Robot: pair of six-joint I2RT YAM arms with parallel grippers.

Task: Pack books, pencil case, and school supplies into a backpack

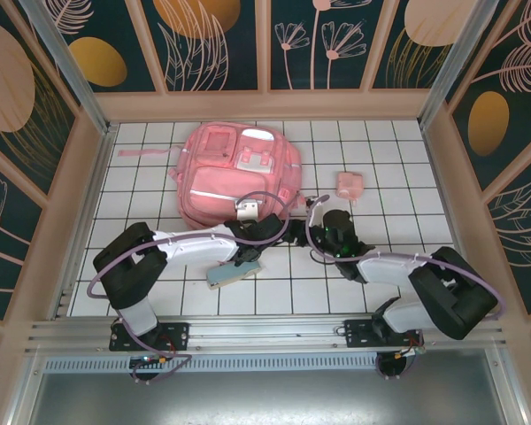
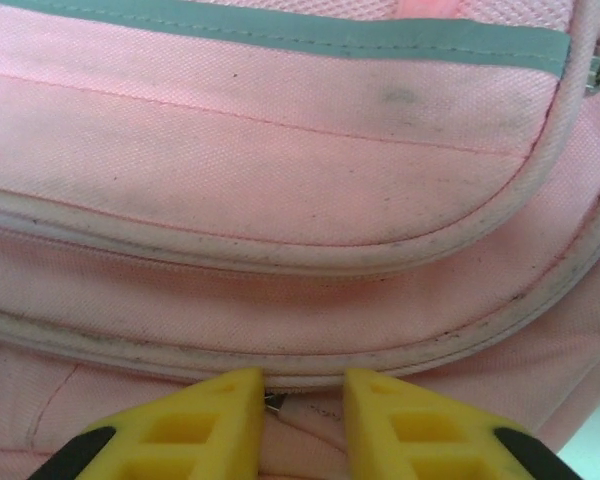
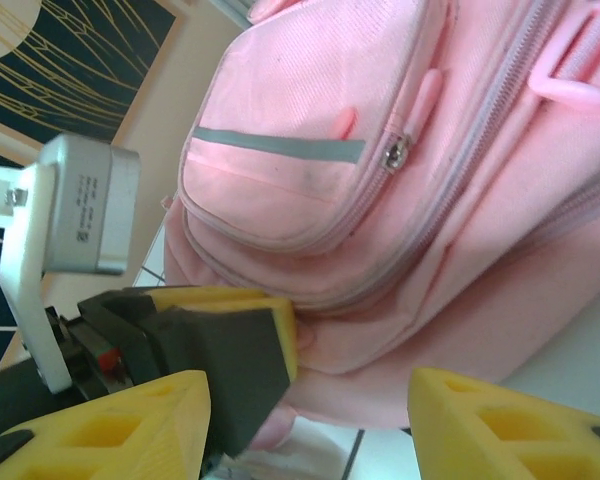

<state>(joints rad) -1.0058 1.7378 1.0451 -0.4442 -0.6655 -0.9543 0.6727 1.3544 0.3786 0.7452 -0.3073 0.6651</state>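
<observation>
Crowding the 6 o'clock edge of the backpack [image 1: 237, 168], the left end effector [image 2: 302, 385] has its fingers [image 2: 210, 420] close about a zip pull [image 2: 273, 402]; clamped or not, I cannot tell. At 4 o'clock the right end effector [image 3: 310, 400] gapes. The pencil case [image 1: 232, 274] lies under the left arm [image 1: 190, 241], the supplies [image 1: 349, 184] at 3 o'clock.

Left arm [image 1: 190, 240] stretched forward, left fingers [image 2: 205, 425] narrowly parted, right fingers [image 3: 110, 430] seemingly wider.

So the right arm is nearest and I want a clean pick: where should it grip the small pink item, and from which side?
Probably from straight above, with the right gripper closing across two opposite edges of the small pink item. It is squarish and lies apart from the backpack on the table, with bare tiles on every side.
</observation>
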